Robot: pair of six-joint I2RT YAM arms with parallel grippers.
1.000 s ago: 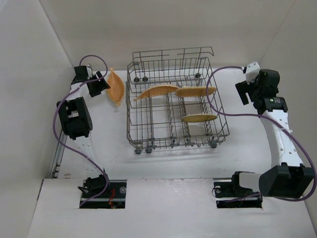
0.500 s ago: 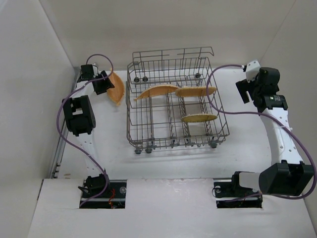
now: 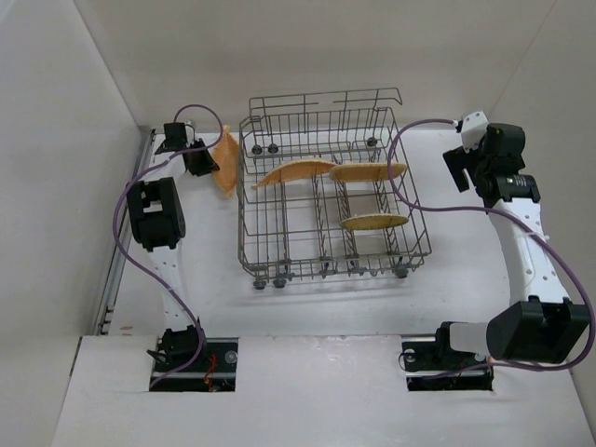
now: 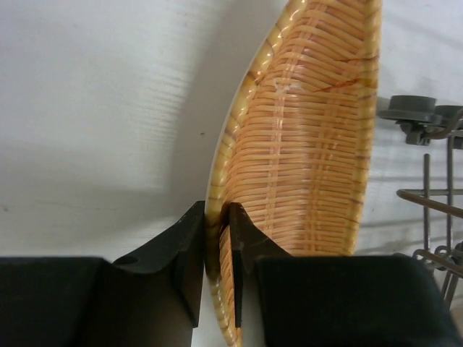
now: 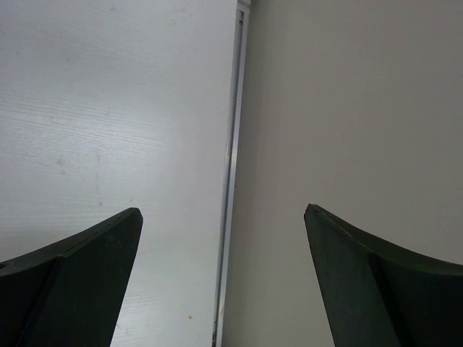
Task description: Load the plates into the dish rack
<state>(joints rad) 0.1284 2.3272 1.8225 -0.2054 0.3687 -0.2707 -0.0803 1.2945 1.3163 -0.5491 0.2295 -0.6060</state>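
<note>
My left gripper is shut on the rim of a woven orange-tan plate, which it holds tilted on edge just left of the dish rack. In the left wrist view the two black fingers pinch the plate at its lower left rim, gripper. Three more plates sit among the rack's tines: one at the centre left, one at the back right and one at the front right. My right gripper hangs open at the far right, nothing between its fingers.
The grey wire rack's wheel and wires show close to the held plate's right edge. White walls enclose the table on the left, back and right. A seam between table and wall runs under the right gripper. Purple cables loop off both arms.
The left gripper has closed on the plate's rim and moved right, bringing the plate up against the rack's left side and more on edge. The right arm has hardly moved.
</note>
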